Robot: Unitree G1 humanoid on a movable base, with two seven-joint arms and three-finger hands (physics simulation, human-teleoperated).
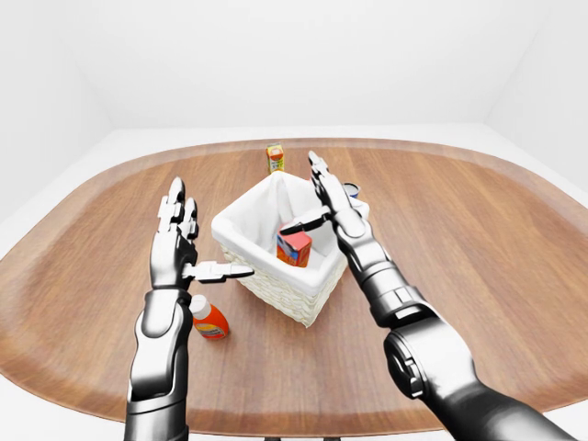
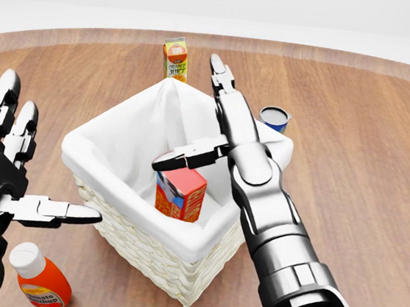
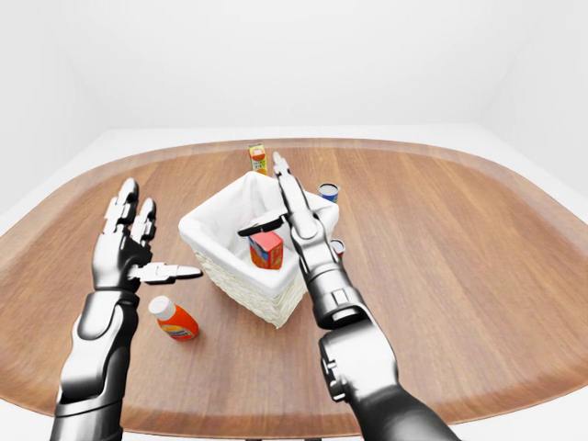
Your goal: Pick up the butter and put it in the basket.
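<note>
Inside the basket [image 2: 94, 148] the butter [image 2: 180, 192] stood upright on the liner — directly below our right hand [image 2: 219, 129], whose fingers were spread and touched nothing; our left hand [image 2: 10, 176] waited open beside the basket.
</note>
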